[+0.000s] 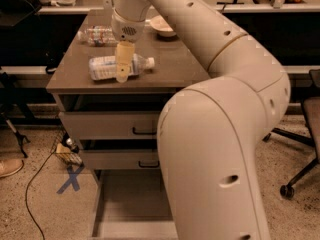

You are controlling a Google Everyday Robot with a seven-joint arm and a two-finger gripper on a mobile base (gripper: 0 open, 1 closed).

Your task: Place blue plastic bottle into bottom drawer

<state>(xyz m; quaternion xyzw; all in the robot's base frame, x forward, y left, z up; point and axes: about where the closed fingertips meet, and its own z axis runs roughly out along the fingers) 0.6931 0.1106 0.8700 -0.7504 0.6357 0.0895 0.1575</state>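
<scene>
The blue plastic bottle (106, 68) lies on its side on the cabinet top, its white cap (150, 62) pointing right. My gripper (123, 70) hangs down from the wrist (129, 25) and sits over the bottle's middle, right at its near side. The bottom drawer (131, 204) is pulled open below, its grey floor bare, and my arm hides its right part.
A clear crinkled bottle (98, 35) and a white bowl (163, 26) lie further back on the top. Two shallower drawers with black handles (145, 132) are slightly open. On the floor there are a blue X (70, 179), a cable and a shoe (10, 167). A chair base (298, 174) stands at the right.
</scene>
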